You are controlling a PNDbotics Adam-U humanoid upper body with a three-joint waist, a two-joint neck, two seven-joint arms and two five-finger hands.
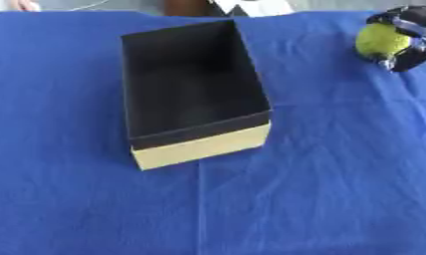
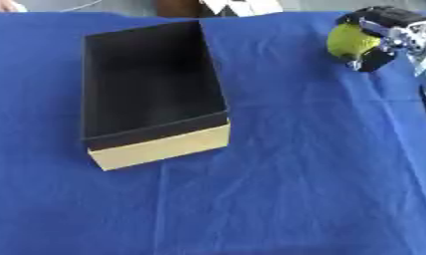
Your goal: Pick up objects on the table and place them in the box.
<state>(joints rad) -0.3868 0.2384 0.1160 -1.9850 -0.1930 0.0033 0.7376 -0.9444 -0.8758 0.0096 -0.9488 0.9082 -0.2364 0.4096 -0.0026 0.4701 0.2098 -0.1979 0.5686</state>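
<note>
An open box (image 1: 195, 129) with a dark inside and pale yellow outer walls sits on the blue cloth left of centre; nothing shows inside it. At the upper right my right hand (image 2: 386, 30) is shut on a yellow-green ball (image 2: 349, 41), its fingers curled round the ball's right side. The hand and ball are to the right of the box, well apart from it. My left hand shows in neither view.
A blue cloth (image 1: 321, 189) covers the whole table, with creases near the front. At the far edge stand a dark brown object (image 1: 188, 7) and a white thing (image 1: 262, 7). A small pale shape (image 1: 25, 5) shows at the far left corner.
</note>
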